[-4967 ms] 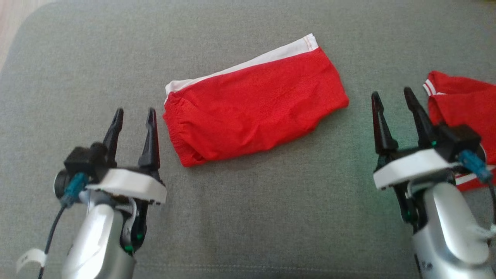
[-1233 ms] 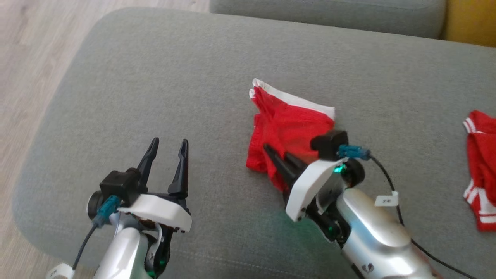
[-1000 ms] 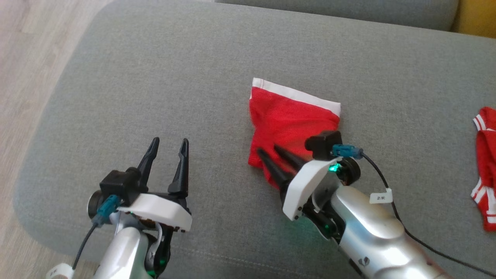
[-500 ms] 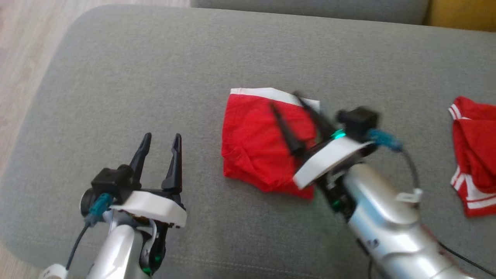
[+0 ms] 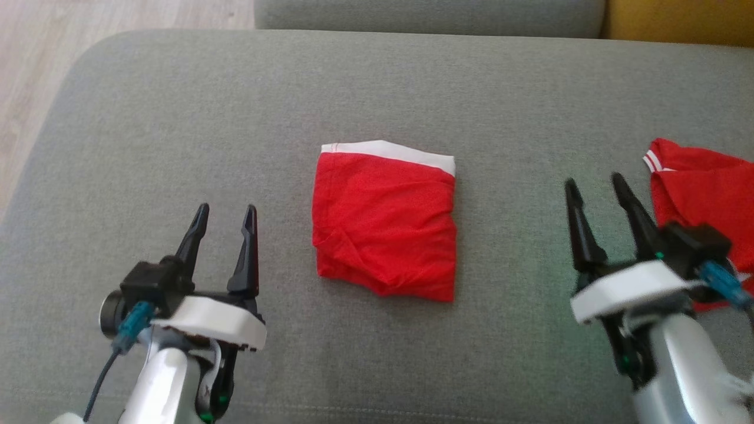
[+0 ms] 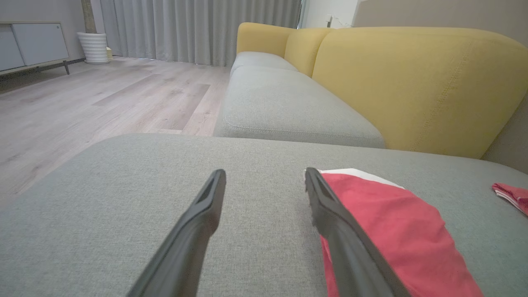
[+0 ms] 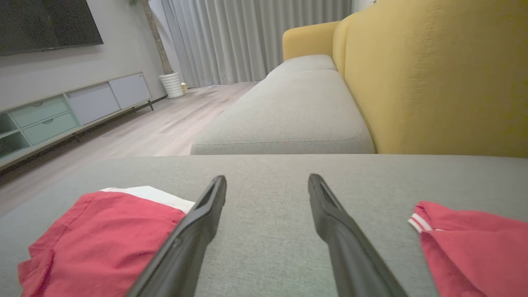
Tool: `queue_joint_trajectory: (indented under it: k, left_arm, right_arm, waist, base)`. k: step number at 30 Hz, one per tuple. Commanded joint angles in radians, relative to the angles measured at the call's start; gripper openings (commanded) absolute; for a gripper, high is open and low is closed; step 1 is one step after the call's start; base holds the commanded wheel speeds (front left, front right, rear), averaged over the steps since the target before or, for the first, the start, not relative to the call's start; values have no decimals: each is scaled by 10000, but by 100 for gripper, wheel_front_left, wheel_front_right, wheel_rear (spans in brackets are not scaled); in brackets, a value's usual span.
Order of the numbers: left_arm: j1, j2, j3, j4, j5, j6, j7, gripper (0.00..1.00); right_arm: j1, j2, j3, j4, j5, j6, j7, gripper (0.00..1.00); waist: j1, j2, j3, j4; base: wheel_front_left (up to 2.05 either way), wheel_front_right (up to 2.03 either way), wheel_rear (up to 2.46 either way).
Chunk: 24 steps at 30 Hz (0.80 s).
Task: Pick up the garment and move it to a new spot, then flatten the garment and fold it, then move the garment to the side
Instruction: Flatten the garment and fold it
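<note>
As the head camera looks down on the grey cushion, the garment lies near its middle, folded into a rough square: red, with a white band along the far edge and a few creases at the near left corner. It rests flat on the cushion, and neither gripper touches it. The left gripper hovers to the garment's left, near it but apart, its two fingers spread and holding nothing. In the left wrist view bare cushion shows between them, and the garment lies just past the right-hand finger. The right gripper hovers well to the garment's right, fingers likewise spread and empty, pointing away from the robot. It sits between the garment and a second red cloth with white stripes at its hem, which lies crumpled at the right of the head view, partly behind that gripper's wrist. Beyond the cushion another grey seat runs along a yellow backrest, with wooden floor to one side and grey curtains at the far end.
</note>
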Motion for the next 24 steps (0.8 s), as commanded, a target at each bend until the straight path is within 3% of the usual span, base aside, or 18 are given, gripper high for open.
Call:
queue_joint_trajectory:
  k: [1, 10, 24]
  left_arm:
    - [-114, 232, 319, -375, 128, 28, -60, 100]
    - [116, 395, 203, -427, 176, 55, -46, 100]
    - [246, 513, 50, -595, 116, 143, 75, 100]
  right_arm:
    - [206, 120, -40, -872, -241, -9, 203, 100]
    - [1783, 359, -742, -3297, -764, -9, 1337, 100]
    - [2187, 470, -978, -3860, -788, -9, 1794, 100]
  waist:
    - [0, -1, -28, -82]
    - [0, -1, -222, -286]
    - [0, -1, -325, -278]
  base:
    - [0, 0, 0]
    - [0, 0, 0]
    - [0, 0, 0]
